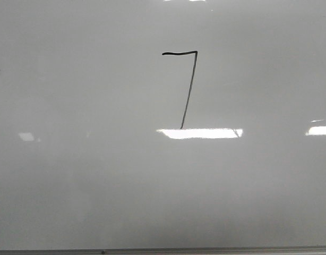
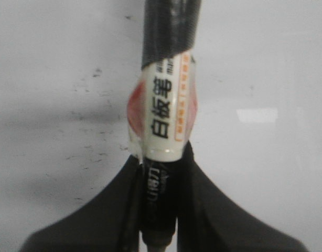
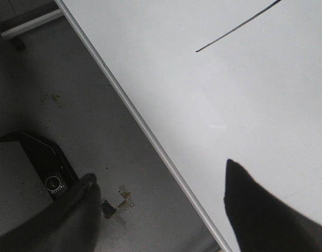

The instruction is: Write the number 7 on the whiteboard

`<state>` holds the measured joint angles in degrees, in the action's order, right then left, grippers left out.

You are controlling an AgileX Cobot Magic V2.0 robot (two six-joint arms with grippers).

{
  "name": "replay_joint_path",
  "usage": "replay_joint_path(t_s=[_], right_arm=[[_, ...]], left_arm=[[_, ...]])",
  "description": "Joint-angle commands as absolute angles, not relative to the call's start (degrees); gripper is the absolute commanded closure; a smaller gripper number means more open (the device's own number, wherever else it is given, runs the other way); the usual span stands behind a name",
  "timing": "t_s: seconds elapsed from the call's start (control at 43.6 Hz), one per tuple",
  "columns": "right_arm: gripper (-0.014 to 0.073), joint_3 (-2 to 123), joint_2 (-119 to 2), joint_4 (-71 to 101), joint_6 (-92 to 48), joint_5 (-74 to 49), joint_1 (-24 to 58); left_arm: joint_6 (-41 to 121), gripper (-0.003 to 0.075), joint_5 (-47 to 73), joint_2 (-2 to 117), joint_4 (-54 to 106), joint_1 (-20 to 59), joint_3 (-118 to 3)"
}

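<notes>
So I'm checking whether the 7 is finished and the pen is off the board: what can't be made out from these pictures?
- Marker tip: left wrist view, cut off by the bottom edge, so contact with the whiteboard cannot be told.
- Small label print: left wrist view, blurred.
- Number 7: right wrist view shows only part of one stroke; an edge cuts off the rest.
- Both arms: outside the front view.
- Left gripper fingertips: blurred around the marker.

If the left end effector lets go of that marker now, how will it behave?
The marker looks like a rigid round barrel, so it would probably roll. Its glossy label and loose tape suggest a somewhat slippery surface. It sits clamped between the left end effector fingers, and looks light for its length.
</notes>
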<state>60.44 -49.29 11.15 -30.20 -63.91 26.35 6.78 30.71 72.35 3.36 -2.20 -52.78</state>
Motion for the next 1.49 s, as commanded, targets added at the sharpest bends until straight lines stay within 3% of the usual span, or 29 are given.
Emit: replay_joint_path(t_s=[0.0,0.344,0.436,0.665,0.987,1.124,1.308,1.468], right_arm=[[0.0072,61.99,-49.04,11.53,-29.95,-60.91,25.89],[0.0072,61.99,-49.04,11.53,-29.9,-60.87,25.89],[0.0072,61.99,-49.04,11.53,-29.9,-60.87,25.89],[0.0072,61.99,-49.04,11.53,-29.9,-60.87,25.89],[0.0072,61.99,-49.04,11.53,-29.9,-61.04,25.89],[0.0072,62.07,-47.73,11.18,-28.5,-61.89,25.79],[0.0072,62.07,-44.12,6.87,-13.39,-65.34,24.63],[0.0072,60.48,-39.65,6.26,-6.95,-66.26,24.63]], left_arm=[[6.2,0.0671,25.11,72.41,4.64,-3.1,-53.81],[6.2,0.0659,22.04,81.45,5.68,-3.1,-53.81],[6.2,0.0607,21.83,82.92,6.22,-3.1,-53.81],[6.2,0.0389,21.62,83.63,6.44,-3.1,-53.81],[6.31,0.034,22.86,83.25,5.67,-3.1,-54.31],[6.31,0.0253,28.06,80.72,4.69,-3.1,-56.39],[6.31,0.0252,38.13,70.19,5.25,-2.64,-57.86],[6.95,0.0252,42.46,58.95,5.25,3.15,-57.63]])
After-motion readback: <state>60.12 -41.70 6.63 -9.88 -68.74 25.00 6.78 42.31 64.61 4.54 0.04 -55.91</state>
